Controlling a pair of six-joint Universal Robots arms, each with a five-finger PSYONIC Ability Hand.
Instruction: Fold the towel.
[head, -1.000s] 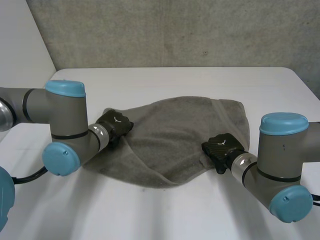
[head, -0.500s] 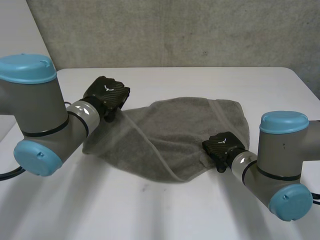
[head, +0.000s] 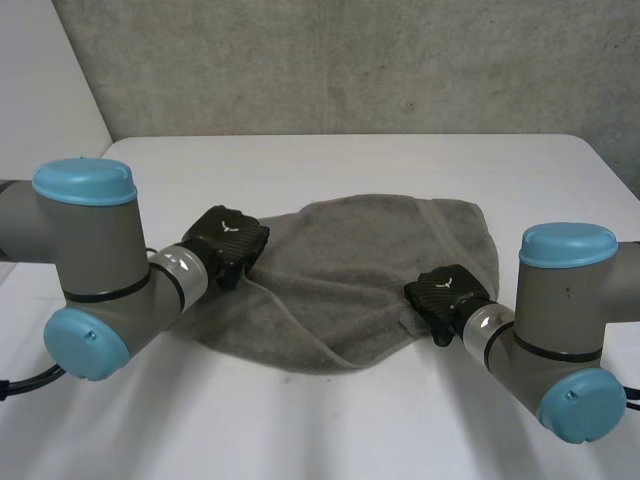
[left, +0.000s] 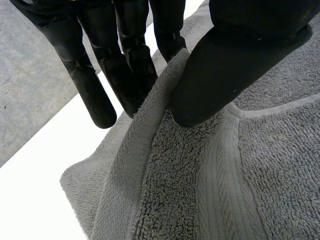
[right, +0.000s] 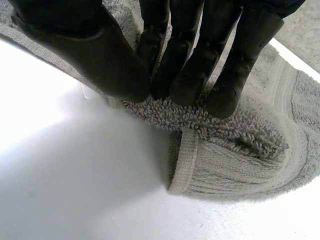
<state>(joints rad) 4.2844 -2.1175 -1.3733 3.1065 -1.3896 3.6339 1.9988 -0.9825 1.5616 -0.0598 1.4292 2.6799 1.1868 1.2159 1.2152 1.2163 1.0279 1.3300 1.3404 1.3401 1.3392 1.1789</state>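
A grey towel (head: 370, 270) lies crumpled on the white table (head: 330, 160), between both arms. My left hand (head: 228, 240) grips the towel's left edge. In the left wrist view its thumb (left: 220, 70) and fingers (left: 125, 65) pinch the hemmed edge of the towel (left: 200, 175) between them. My right hand (head: 445, 295) is at the towel's near right edge. In the right wrist view its thumb (right: 95, 55) and fingers (right: 190, 65) pinch a bunched fold of the towel (right: 235, 150), with a hemmed corner lying just below the fingertips.
A grey wall (head: 350, 60) runs behind the table's far edge. Bare white tabletop lies in front of the towel and beyond it.
My left hand closed on the towel's left edge, rose with it, then came back down a little, pulling that edge up off the table. My right hand stayed put.
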